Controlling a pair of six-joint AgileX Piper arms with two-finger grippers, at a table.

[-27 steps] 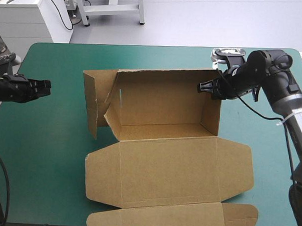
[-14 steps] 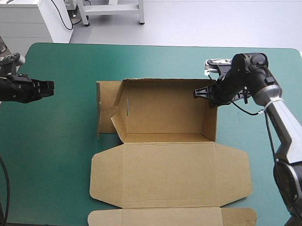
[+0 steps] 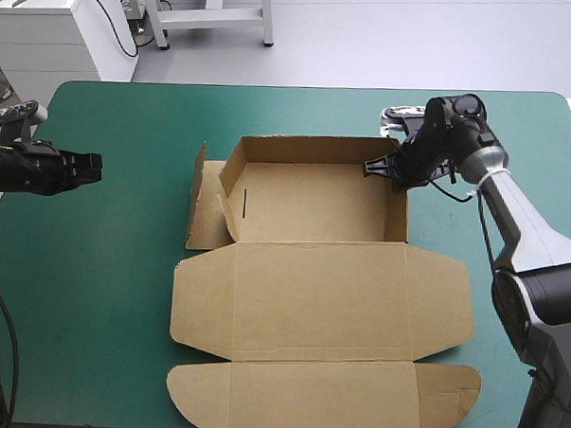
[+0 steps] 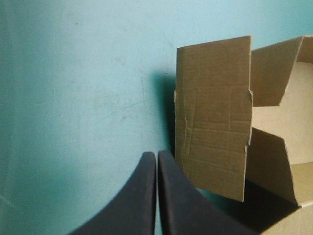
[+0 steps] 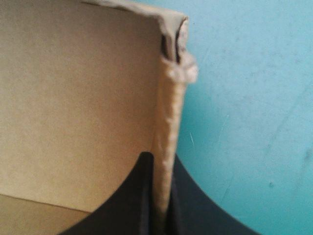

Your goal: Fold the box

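Left arm (image 3: 22,169): enters from the left, slanted down, pointing right.
Left gripper (image 3: 95,165): fingers pressed together in one point.
Right arm (image 3: 522,220): runs from near right toward far right, forearm angled leftward.
Right gripper (image 3: 369,167): pointing mostly down, fingers pinched on the box's (image 3: 320,301) far right wall.

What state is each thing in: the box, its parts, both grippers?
box: open tray, walls raised.
lid: flat on the table.
left end flap: standing loose, not tucked.
left gripper: shut, empty, away from the box.
right gripper: shut on the box's right wall.
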